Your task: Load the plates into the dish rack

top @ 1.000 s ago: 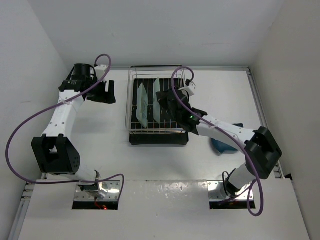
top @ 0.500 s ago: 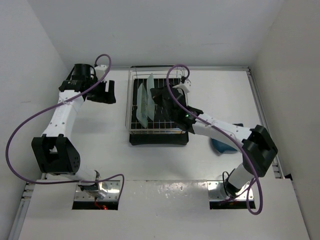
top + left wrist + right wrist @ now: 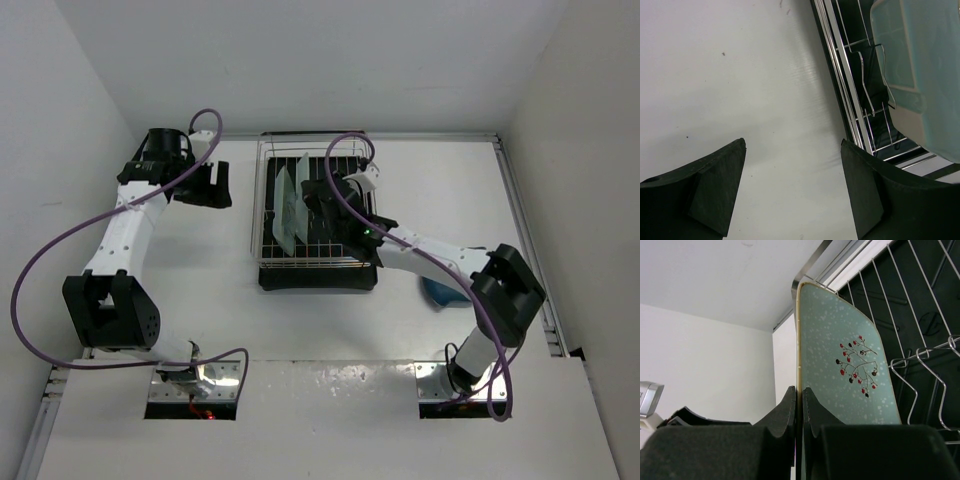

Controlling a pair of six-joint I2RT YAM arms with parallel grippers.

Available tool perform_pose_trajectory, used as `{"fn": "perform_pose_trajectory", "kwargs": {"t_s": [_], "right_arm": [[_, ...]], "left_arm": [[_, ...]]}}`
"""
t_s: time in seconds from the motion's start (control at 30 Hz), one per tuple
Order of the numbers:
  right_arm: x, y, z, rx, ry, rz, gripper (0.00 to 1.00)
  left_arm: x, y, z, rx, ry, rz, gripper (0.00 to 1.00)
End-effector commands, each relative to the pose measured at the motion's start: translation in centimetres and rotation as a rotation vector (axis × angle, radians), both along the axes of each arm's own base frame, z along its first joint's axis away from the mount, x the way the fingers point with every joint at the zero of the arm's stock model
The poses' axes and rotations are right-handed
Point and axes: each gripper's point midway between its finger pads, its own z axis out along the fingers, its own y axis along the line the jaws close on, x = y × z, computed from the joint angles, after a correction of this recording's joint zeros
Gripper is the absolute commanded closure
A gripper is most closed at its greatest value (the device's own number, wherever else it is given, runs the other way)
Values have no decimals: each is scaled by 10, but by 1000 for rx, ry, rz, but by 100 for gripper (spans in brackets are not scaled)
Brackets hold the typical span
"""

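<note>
The dish rack (image 3: 268,215) stands at the table's middle back, a chrome wire basket over a black tray. One pale mint plate (image 3: 284,212) stands on edge in its left part. My right gripper (image 3: 318,195) is shut on the edge of a second mint plate (image 3: 850,365) with a red berry sprig, held upright over the rack wires (image 3: 920,355). The dark blue plate (image 3: 440,293) lies on the table at the right, mostly hidden under my right arm. My left gripper (image 3: 215,185) hovers open left of the rack, nothing between its fingers (image 3: 715,190).
White walls close in the table at the back and on both sides. In the left wrist view the rack's left rail (image 3: 850,85) and a mint plate (image 3: 920,60) sit just right of the left gripper (image 3: 792,145), with bare white table beneath it.
My right gripper has carried the mint plate leftward over the rack, closer to the plate standing there. The left arm has not moved.
</note>
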Motion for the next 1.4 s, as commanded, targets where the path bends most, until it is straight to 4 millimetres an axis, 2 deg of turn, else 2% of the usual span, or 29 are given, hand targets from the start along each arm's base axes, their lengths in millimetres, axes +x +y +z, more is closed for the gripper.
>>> {"fn": "perform_pose_trajectory", "kwargs": {"t_s": [0.0,0.17,0.33,0.43,0.57,0.6,0.67,0.83,0.9,0.93,1.17,1.2,1.37], "right_arm": [[6,2,77,189,-175,-52,100],[5,-7,70,153,-180,-84,100],[3,-10,76,137,-200,-90,100],[5,-11,62,119,-174,-97,100],[3,-3,47,121,-140,-75,100],[3,-1,38,104,-121,-75,100],[5,0,36,103,-113,-73,100],[9,10,10,-1,-66,-49,100],[11,16,9,-32,-72,-35,100],[13,18,-3,-76,-58,-30,100],[16,31,2,-208,-96,14,100],[16,30,-2,-221,-89,16,100],[14,24,-2,-213,-90,-1,81]], "left_arm": [[-2,1,16,-17,-54,2,19],[-1,4,16,-17,-54,11,19],[-1,4,16,-17,-54,11,19],[-1,4,16,-17,-54,11,19],[-1,4,16,-17,-54,11,19],[-1,4,16,-17,-54,11,19],[-1,4,16,-17,-54,11,19],[-1,4,16,-17,-54,11,19],[-1,4,16,-17,-54,11,19],[-1,5,16,-11,-57,5,19],[-1,5,16,-11,-57,5,19],[-1,5,16,-11,-57,5,19],[0,5,20,-10,-66,5,19]]}}
